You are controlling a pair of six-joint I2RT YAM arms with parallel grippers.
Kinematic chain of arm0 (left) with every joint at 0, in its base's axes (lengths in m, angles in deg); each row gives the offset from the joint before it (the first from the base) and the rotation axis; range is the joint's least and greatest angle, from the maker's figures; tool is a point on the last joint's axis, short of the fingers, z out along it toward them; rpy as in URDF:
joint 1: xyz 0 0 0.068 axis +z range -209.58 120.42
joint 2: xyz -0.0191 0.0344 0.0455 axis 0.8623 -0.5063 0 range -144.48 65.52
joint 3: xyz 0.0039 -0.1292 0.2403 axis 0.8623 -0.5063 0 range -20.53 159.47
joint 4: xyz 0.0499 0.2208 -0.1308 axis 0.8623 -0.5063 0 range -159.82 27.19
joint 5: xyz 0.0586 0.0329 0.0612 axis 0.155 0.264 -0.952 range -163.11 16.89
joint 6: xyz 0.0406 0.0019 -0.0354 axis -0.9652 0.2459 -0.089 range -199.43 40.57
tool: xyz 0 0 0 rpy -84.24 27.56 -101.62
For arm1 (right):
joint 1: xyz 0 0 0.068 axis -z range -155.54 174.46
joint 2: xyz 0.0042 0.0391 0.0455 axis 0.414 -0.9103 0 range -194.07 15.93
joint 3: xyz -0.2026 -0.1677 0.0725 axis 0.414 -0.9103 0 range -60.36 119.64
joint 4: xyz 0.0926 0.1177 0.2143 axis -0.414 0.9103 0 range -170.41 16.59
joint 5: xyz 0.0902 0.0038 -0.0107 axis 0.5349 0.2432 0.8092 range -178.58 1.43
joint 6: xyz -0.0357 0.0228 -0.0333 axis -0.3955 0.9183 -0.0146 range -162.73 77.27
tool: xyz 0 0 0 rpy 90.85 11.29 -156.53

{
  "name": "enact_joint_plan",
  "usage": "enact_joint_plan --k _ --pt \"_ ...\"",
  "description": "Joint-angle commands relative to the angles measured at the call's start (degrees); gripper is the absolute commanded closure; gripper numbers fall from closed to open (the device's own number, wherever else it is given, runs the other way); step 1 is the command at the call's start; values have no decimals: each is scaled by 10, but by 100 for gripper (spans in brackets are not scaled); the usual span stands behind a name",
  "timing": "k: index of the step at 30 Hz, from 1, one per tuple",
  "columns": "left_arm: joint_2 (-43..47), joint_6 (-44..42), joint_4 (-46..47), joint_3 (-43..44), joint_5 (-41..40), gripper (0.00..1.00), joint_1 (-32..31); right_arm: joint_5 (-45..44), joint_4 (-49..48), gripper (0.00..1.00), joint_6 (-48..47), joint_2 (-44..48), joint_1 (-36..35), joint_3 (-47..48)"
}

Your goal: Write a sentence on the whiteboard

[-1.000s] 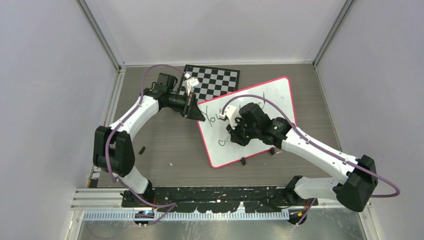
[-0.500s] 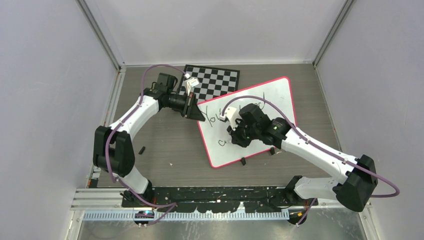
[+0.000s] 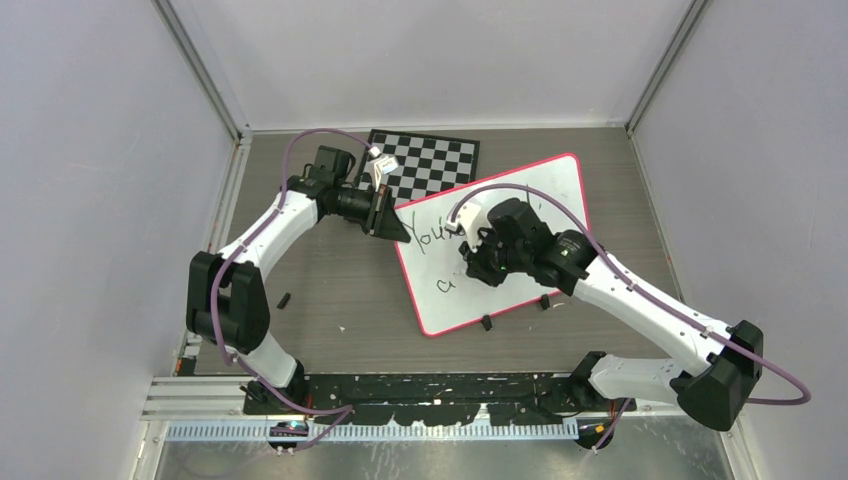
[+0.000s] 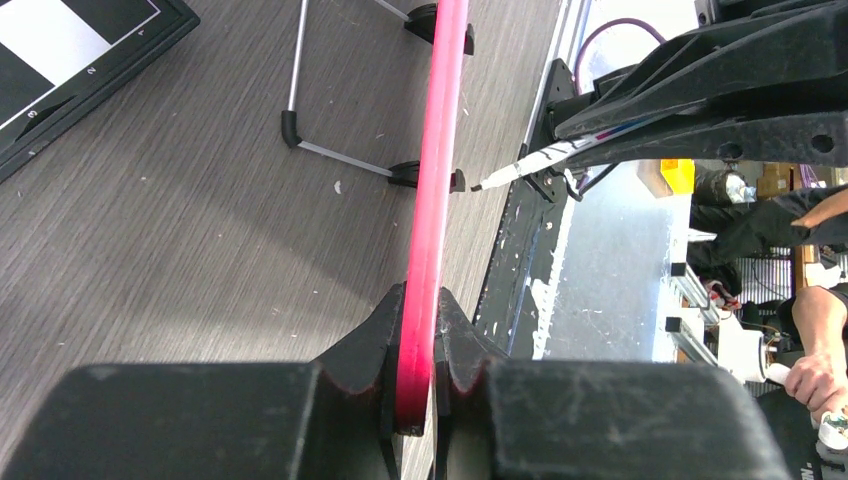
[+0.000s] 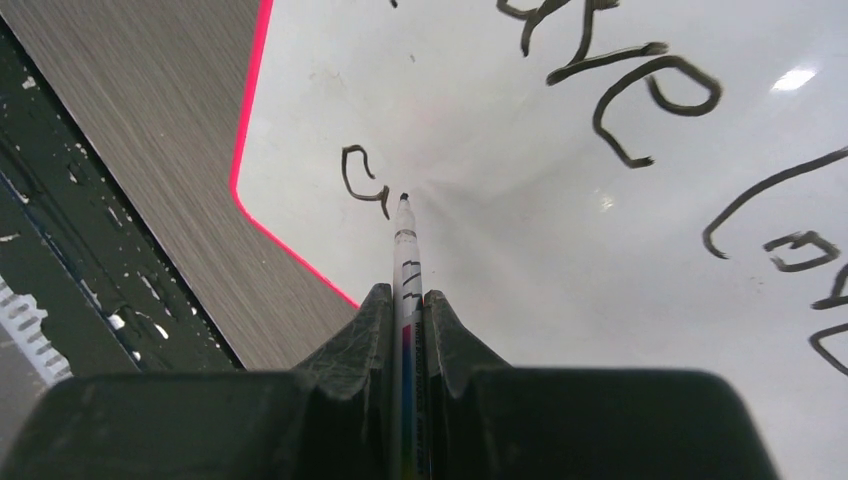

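The whiteboard (image 3: 545,185) lies tilted on the table, propped at a slant, with a pink-red frame. Black lettering "You're" (image 3: 436,236) runs along its upper line, partly hidden by my right arm. A lone "a" (image 3: 443,284) starts the lower line. My left gripper (image 3: 399,234) is shut on the board's left frame edge (image 4: 430,220), seen edge-on between its jaws (image 4: 418,335). My right gripper (image 3: 480,265) is shut on a whiteboard marker (image 5: 405,265). The marker's tip (image 5: 403,199) is just right of the "a" (image 5: 360,180), at or just off the board's surface (image 5: 520,270).
A black-and-white checkerboard (image 3: 432,160) lies behind the whiteboard at the back. Two black clips (image 3: 487,322) sit on the board's near edge. A thin metal stand leg (image 4: 296,80) props the board from behind. A small black piece (image 3: 285,299) lies on the table at left.
My right arm has risen slightly, keeping the marker just right of the "a". My left gripper and the board have not moved.
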Motion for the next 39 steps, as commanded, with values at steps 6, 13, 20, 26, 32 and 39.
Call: enact_joint_plan --k 6,13,20,26,32,39 --pt "-13 -15 -11 13 -38 100 -6 -36 -44 100 10 -6 13 25" --pt "-13 -17 -10 11 -39 100 -5 -29 -49 100 11 -8 15 -5" --pt "-17 -17 -10 13 -38 100 -5 -10 -26 100 9 7 15 -35" --pt "-19 -18 -11 13 -37 100 -5 -11 -4 100 -2 10 15 -46" --pt "-17 -17 -10 13 -35 100 -5 -16 17 100 -4 35 16 -10" --pt "-16 -17 -10 14 -32 100 -6 -23 -4 100 -3 27 21 -4"
